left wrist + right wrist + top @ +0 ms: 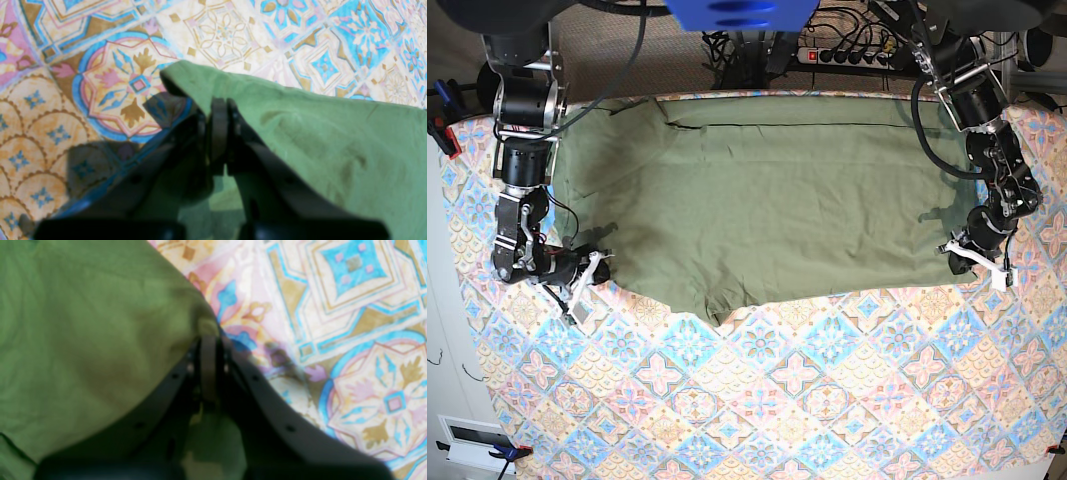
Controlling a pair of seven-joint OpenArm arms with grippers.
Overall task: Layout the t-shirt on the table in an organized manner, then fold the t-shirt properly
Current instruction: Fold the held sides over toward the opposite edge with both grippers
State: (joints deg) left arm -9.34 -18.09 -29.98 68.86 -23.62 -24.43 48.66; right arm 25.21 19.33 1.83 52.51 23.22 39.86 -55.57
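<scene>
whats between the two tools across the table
In the base view, only the olive t-shirt spans the stretch from the right tool to the left tool, spread flat on the patterned table; each tool pinches one corner.

Power strip (847, 55) with red switch on carpeted floor beyond table's far edge, well behind both sets of jaws. Tangle of black cables (757, 45) beside it. White wall outlet plate (475, 437) low at near corner, well apart from jaws.
</scene>
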